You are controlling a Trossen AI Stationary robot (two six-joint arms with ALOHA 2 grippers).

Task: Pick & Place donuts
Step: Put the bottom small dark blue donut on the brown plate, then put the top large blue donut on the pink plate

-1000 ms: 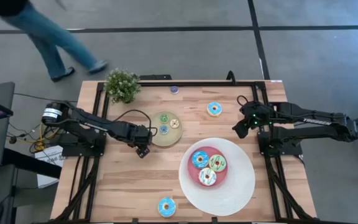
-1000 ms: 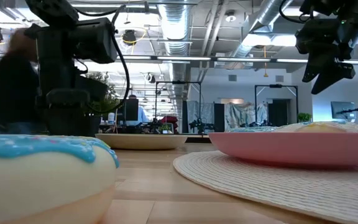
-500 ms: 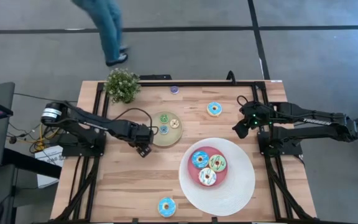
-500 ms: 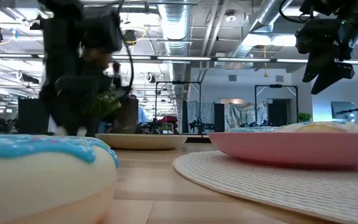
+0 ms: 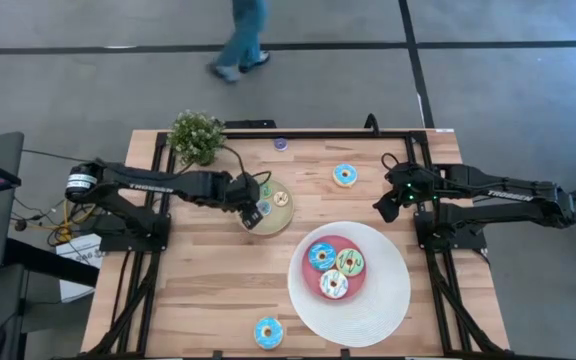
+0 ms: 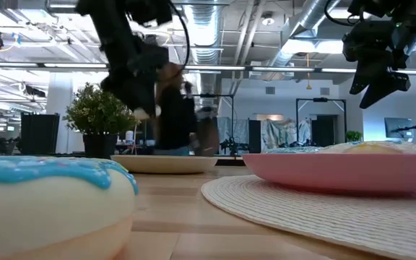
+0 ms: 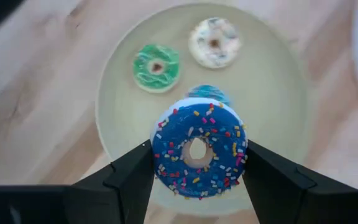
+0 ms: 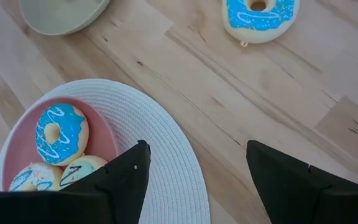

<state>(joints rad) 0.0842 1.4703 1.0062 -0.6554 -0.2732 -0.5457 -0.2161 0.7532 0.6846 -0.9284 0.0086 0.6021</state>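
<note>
My left gripper point(image 5: 251, 213) hovers over the small tan plate point(image 5: 280, 222), shut on a dark-blue sprinkled donut point(image 7: 199, 155). On that plate lie a tiny green donut point(image 7: 156, 67), a cream one point(image 7: 214, 42) and a blue one point(image 7: 207, 94), half hidden behind the held donut. My right gripper point(image 5: 388, 206) is open and empty at the table's right, above the wood point(image 8: 197, 180). Three iced donuts point(image 5: 334, 268) lie on the pink plate on the big white mat point(image 5: 383, 300). Loose blue-iced donuts lie at the far right point(image 5: 345, 175) and at the near edge point(image 5: 268, 332). My left gripper pinches the dark-blue donut by two opposite outer sides of its ring point(image 7: 160, 155) between its two fingers. The fingers come from above, pointing down. The donut is lifted clear above the tan plate, its iced face toward the wrist camera.
A potted plant point(image 5: 197, 137) stands at the far left corner. A tiny purple donut point(image 5: 281, 143) lies near the far edge. Bare wood lies at the near left. A person point(image 5: 243, 35) walks on the floor beyond the table.
My left gripper has risen and gone toward the table's far right, from beside the tan plate's near-left rim to over the plate. The person has walked rightward behind the table.
</note>
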